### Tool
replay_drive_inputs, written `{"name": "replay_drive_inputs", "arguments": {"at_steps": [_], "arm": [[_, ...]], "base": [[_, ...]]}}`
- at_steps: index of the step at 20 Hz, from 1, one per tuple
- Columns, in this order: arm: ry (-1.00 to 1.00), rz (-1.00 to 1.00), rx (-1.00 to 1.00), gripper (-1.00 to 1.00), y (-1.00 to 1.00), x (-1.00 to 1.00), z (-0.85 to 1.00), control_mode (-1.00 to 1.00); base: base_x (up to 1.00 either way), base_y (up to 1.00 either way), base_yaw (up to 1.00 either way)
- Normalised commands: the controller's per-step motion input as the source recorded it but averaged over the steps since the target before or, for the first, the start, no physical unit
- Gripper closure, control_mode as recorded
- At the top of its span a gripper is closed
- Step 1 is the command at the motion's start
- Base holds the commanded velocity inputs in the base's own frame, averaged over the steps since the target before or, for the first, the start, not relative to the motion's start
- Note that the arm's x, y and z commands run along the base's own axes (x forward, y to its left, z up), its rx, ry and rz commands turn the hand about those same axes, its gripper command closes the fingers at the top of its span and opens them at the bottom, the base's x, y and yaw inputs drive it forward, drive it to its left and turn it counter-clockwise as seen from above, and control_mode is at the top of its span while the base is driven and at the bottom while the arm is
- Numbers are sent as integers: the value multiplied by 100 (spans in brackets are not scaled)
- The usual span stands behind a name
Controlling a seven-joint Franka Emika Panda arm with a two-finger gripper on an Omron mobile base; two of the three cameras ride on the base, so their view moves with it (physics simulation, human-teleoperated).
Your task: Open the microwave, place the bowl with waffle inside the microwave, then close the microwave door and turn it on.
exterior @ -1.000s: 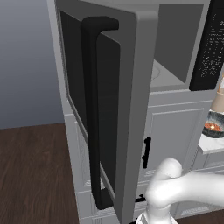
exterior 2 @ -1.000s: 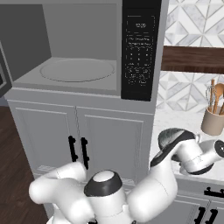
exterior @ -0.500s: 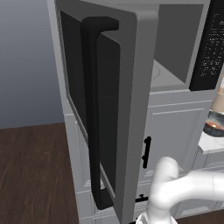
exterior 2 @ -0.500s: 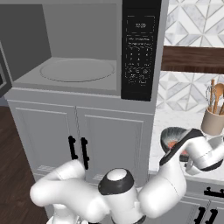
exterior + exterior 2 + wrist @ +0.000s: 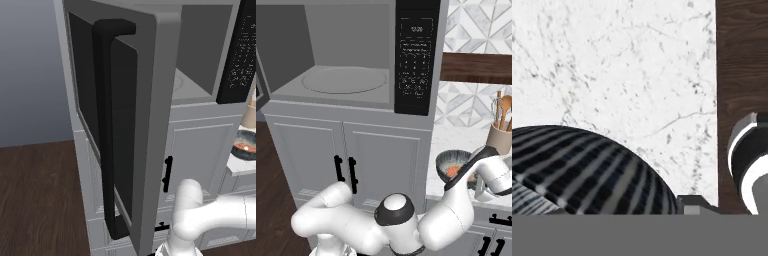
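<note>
The microwave [image 5: 351, 50] stands open, its grey cavity and round turntable [image 5: 346, 80] bare, with a black control strip [image 5: 416, 55] on the right. The microwave door [image 5: 150, 125] swings out towards me, its thick black bar handle [image 5: 105, 125] facing left. The bowl [image 5: 443, 161], dark and striped, rests on the marble counter to the right of the microwave, with the reddish waffle [image 5: 453, 171] in it. My gripper [image 5: 471, 175] is down at the bowl's right rim. In the hand view the bowl's striped outer wall [image 5: 587, 170] bulges close against one fingertip [image 5: 696, 204]. The jaw gap is hidden.
Grey cabinets with short black handles [image 5: 351, 175] stand under the microwave. A tan holder of wooden utensils [image 5: 501, 135] sits behind the bowl, below a dark wood shelf [image 5: 476, 67]. A round black-and-white part of my own arm lies beside the gripper. The open door blocks the left side.
My hand has slid further right along the counter, from beside the bowl to its right rim. The bowl has shifted, but the door and base have stayed where they were.
</note>
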Motion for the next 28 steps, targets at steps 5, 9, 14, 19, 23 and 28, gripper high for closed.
{"name": "replay_drive_inputs", "arguments": {"at_steps": [5, 9, 14, 19, 23, 28], "arm": [[-8, 11, 3, 100, -4, -77, 42, -100], [-23, 12, 8, 100, -21, -97, 89, -100], [-33, 18, 8, 100, 3, -100, 77, -100], [-45, 10, 11, 100, 65, -94, 69, -100], [-57, 5, 5, 100, 100, -100, 73, -100], [-49, 0, 0, 100, 100, -94, 73, -100]], "base": [[0, 0, 0], [0, 0, 0], [0, 0, 0], [0, 0, 0], [0, 0, 0], [0, 0, 0]]}}
